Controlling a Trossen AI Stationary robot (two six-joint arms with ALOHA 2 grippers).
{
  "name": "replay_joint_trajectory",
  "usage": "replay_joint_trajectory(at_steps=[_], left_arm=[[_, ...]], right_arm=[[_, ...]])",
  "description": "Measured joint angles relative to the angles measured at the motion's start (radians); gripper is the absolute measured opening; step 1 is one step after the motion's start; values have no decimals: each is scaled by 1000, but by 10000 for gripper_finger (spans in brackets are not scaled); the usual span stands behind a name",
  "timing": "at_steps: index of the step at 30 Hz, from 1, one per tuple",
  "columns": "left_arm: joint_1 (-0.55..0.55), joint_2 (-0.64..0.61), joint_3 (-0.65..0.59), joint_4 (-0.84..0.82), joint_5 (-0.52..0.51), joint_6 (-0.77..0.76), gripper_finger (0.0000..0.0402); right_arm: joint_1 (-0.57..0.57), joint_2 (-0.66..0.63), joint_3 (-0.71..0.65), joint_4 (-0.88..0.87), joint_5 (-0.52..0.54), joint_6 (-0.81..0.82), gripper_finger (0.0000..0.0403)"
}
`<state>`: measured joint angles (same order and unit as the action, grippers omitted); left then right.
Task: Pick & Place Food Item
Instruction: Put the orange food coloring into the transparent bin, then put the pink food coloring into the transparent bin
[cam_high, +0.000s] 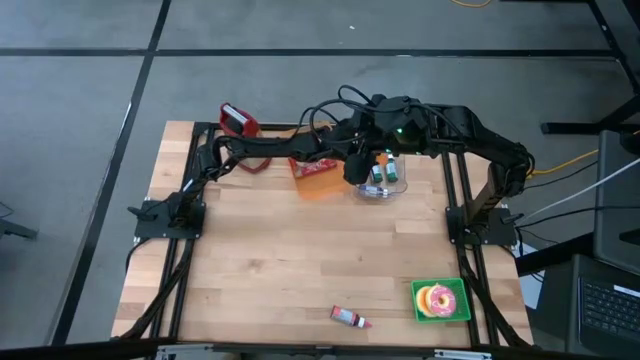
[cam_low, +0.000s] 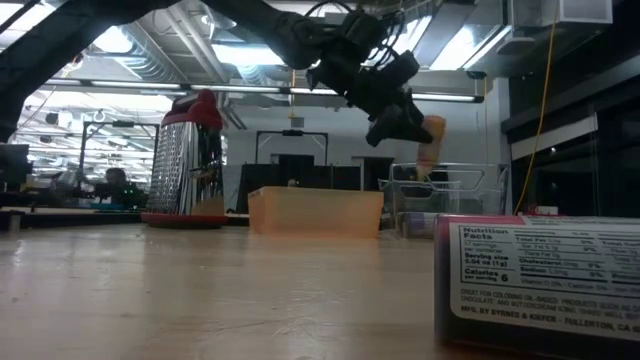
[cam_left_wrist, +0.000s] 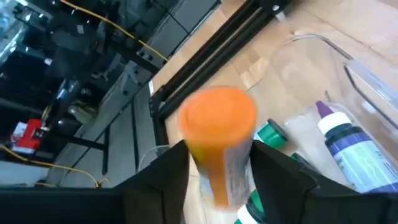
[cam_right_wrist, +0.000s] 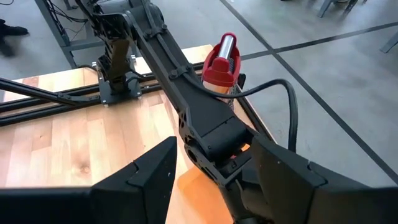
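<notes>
arms 2 | grater 1 | orange bin 1 | clear bowl 1, tubes in it at least 3 | green plate 1 | donut 1 | tube near front edge 1

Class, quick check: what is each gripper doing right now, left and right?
Left gripper: over the clear container, orange-capped bottle between its fingers; grip or release cannot be told.
Right gripper: open, holding nothing.
</notes>
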<state>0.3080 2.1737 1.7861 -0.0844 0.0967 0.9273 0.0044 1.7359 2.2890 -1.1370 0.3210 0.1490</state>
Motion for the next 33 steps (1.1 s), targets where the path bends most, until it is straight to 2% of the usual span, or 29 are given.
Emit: replay_joint_trajectory(at_steps=[8,13,20,26,33], left_arm=[[-2,-1,38,-47,-18,-17,200],[-5,-2,46,-73,-38,-18,205],[-41,-24,47,-129,-134,-17,201],[-97,-79,47,-283,-174,-54,194],[-154,-153,47,-536,-122,-275,194]], right_arm=[[0,0,0,0,0,0,210],[0,0,0,-1,0,0,210],[0,0,0,-2,0,0,210],[1,0,0,-8,-5,-11,210],[10,0,0,-5,-56,-61,210]])
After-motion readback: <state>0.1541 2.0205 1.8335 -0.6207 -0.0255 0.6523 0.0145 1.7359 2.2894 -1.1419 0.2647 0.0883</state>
